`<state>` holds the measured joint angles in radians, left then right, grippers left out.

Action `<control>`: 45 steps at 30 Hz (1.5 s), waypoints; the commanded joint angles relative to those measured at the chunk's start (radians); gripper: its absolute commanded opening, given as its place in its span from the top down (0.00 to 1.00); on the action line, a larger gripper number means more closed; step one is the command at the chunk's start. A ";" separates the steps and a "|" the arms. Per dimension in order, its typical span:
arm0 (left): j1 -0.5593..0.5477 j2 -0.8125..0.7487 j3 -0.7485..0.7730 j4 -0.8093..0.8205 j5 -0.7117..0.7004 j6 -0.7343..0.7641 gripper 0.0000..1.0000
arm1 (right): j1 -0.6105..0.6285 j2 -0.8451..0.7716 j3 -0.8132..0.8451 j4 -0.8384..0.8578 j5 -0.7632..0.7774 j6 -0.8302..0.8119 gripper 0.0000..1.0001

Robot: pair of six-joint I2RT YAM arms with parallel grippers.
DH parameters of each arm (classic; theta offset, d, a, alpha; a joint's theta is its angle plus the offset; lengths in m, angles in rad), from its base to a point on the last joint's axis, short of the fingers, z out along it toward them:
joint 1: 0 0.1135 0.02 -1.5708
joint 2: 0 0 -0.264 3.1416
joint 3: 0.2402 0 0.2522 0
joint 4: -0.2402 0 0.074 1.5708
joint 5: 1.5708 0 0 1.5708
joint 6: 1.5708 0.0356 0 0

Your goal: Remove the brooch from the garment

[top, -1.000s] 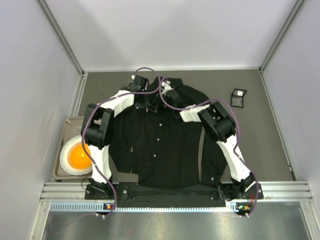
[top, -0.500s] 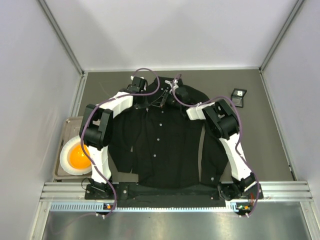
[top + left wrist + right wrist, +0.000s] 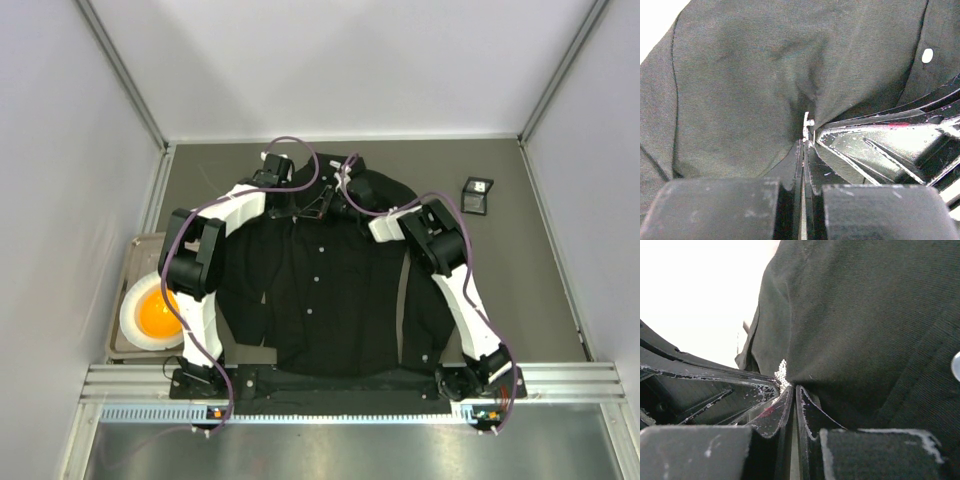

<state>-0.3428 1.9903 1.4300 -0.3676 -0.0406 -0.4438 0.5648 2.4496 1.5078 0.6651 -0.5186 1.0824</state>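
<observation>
Grey worktop [image 3: 540, 290] between white walls carries the shirt [image 3: 330, 290], spread flat with its collar at the far side. Both arms meet just below the collar, beside the button placket.

The brooch [image 3: 782, 374] shows only as a small jagged white fleck on a peak of cloth, right where the two sets of fingertips meet. The left gripper [image 3: 804, 150] is clenched, its jaws pressed together, and the white bit sits at its very tip, so it seems to be pinching the brooch; how much of the ornament lies between the pads is hidden. The right gripper [image 3: 793, 395] is clenched too, apparently on shirt cloth just beside the brooch. The fabric puckers up toward the pinch, so it is under tension.

The left gripper holds still while the right works at the fastening; the parting pull is yet to come. To do it well:
- keep the right pinch low and fixed, so that the cloth cannot follow;
- draw the left gripper away slowly along the line of the pin, not across it, or the weave may snag or tear;
- watch the pucker: if it rises with the brooch, the pin has not slipped free, so ease off and regrip closer;
- keep clear of the white button [image 3: 927, 55] nearby, which is easy to mistake for the brooch.
</observation>
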 commanded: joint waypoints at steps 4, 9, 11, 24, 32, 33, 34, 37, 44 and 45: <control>-0.005 0.001 -0.036 -0.036 0.036 -0.003 1.00 | 0.010 0.012 0.026 0.103 -0.015 0.019 0.92; -0.005 -0.002 -0.034 -0.033 0.036 -0.001 1.00 | 0.010 0.031 0.051 0.096 -0.027 0.034 0.93; -0.005 -0.001 -0.036 -0.034 0.036 -0.001 1.00 | 0.010 0.032 0.052 0.102 -0.032 0.037 0.98; -0.005 0.002 -0.034 -0.028 0.067 0.004 1.00 | 0.017 0.063 0.075 0.083 -0.037 0.034 1.00; -0.005 0.002 -0.028 -0.016 0.111 0.010 1.00 | 0.041 0.080 0.150 -0.093 -0.029 -0.038 1.00; -0.005 0.002 -0.026 -0.013 0.119 0.010 1.00 | 0.046 0.075 0.161 -0.113 -0.020 -0.050 1.00; -0.005 0.001 -0.023 -0.011 0.129 0.008 1.00 | 0.049 0.074 0.164 -0.128 -0.003 -0.058 1.00; 0.004 -0.002 -0.011 -0.005 0.200 -0.009 1.00 | 0.063 0.074 0.175 -0.170 0.011 -0.065 1.00; 0.076 0.019 -0.063 0.134 0.548 -0.162 1.00 | 0.069 0.078 0.137 -0.072 0.008 -0.004 1.00; 0.086 0.019 -0.083 0.200 0.577 -0.205 1.00 | 0.069 0.080 0.126 -0.023 -0.001 0.011 1.00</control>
<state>-0.2497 1.9903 1.4040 -0.3214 0.1761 -0.4953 0.5781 2.5038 1.6493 0.5545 -0.5552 1.0641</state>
